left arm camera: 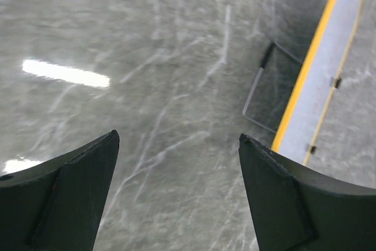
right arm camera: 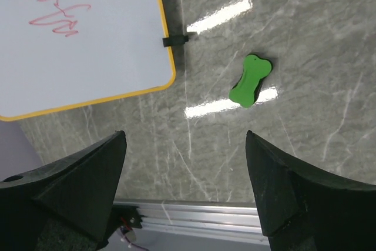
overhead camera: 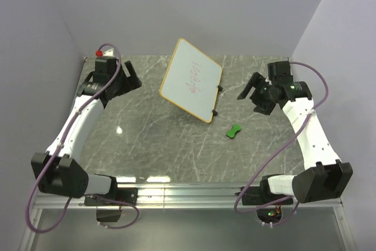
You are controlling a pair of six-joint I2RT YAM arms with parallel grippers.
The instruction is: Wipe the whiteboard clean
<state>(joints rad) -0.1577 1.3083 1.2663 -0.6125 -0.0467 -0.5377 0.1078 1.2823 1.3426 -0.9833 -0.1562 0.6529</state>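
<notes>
The whiteboard [overhead camera: 191, 80], white with an orange-tan frame and red scribbles, stands tilted at the back middle of the marble table. Its corner and scribbles [right arm camera: 70, 39] fill the upper left of the right wrist view; its edge [left arm camera: 320, 69] with a wire foot shows in the left wrist view. A small green eraser [overhead camera: 234, 131] lies on the table right of the board's near corner, also the eraser [right arm camera: 251, 80] ahead of the right fingers. My left gripper [overhead camera: 130, 74] hovers open left of the board. My right gripper [overhead camera: 251, 93] hovers open to its right. Both are empty.
Grey marble table [overhead camera: 153, 139] with an aluminium rail [overhead camera: 188, 195] along its near edge. Pale walls close in at the back and both sides. The arm bases sit at the near left and near right corners.
</notes>
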